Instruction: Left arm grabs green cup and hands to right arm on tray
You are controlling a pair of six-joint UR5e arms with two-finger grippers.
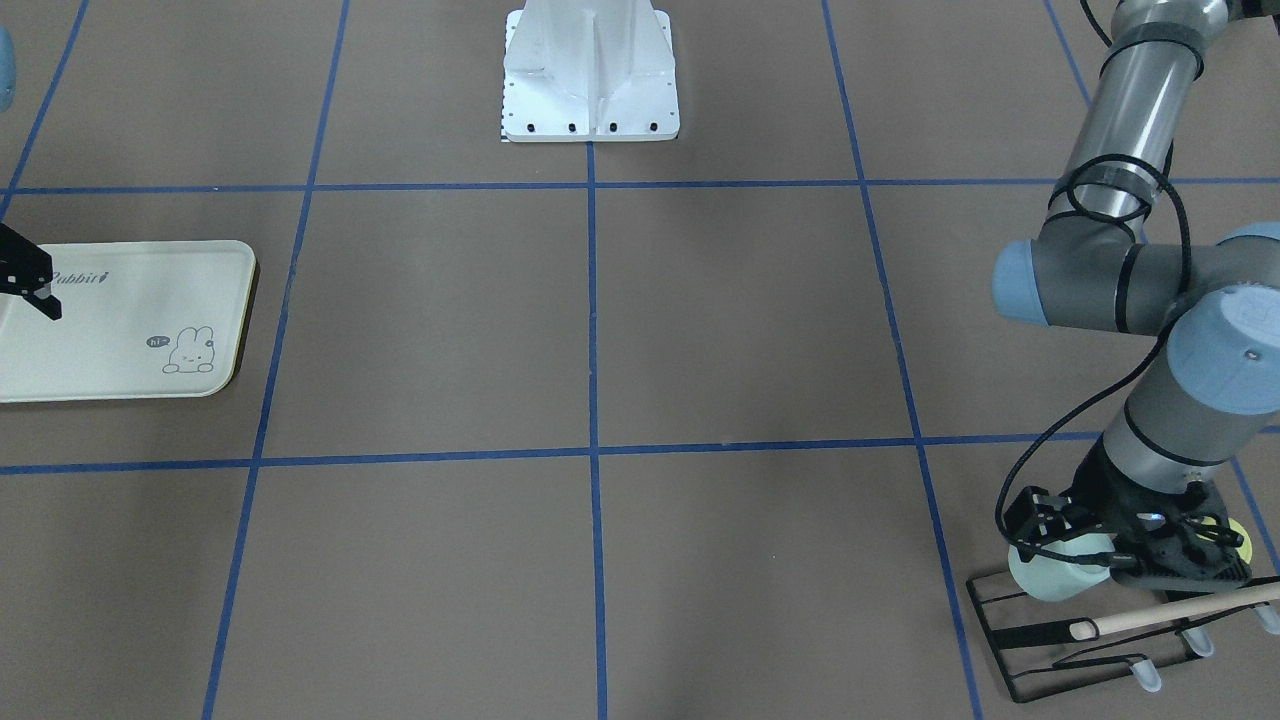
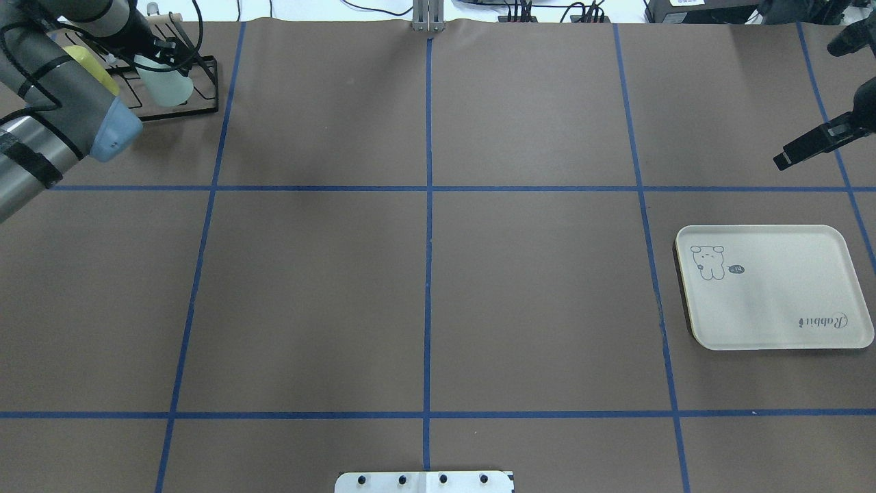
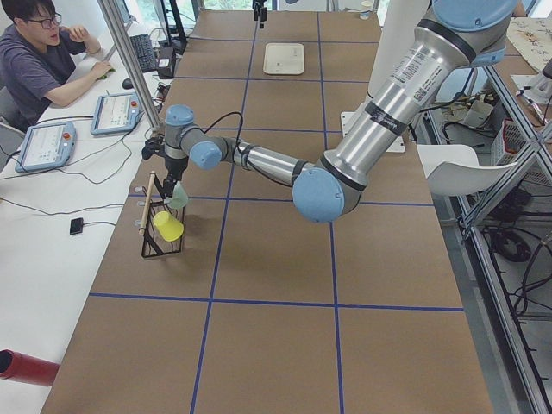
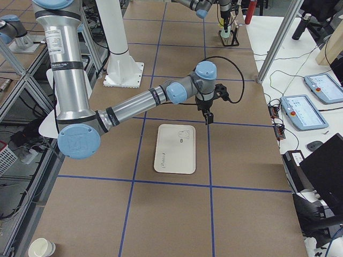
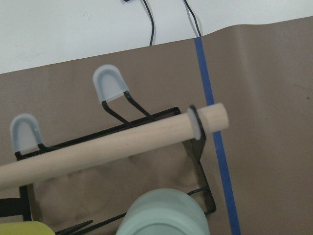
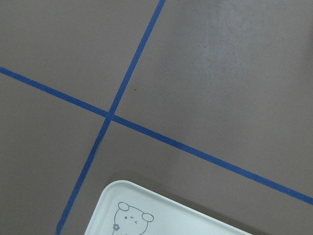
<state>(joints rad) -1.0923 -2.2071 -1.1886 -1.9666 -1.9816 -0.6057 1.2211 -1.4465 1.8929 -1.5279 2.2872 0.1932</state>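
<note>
Green cup (image 1: 1040, 581) in rack (image 1: 1030, 633), open tabletop (image 1: 750, 560) beside

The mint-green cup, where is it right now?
The green cup sits top left in the overhead view, on the black wire rack beside a yellow cup.

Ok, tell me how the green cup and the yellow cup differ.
The green cup is pale mint; the yellow cup is bright yellow-green. The left end effector is at the green cup; the yellow cup lies to one side of it. Both are similar-sized handleless cups on the black wire rack.
</note>
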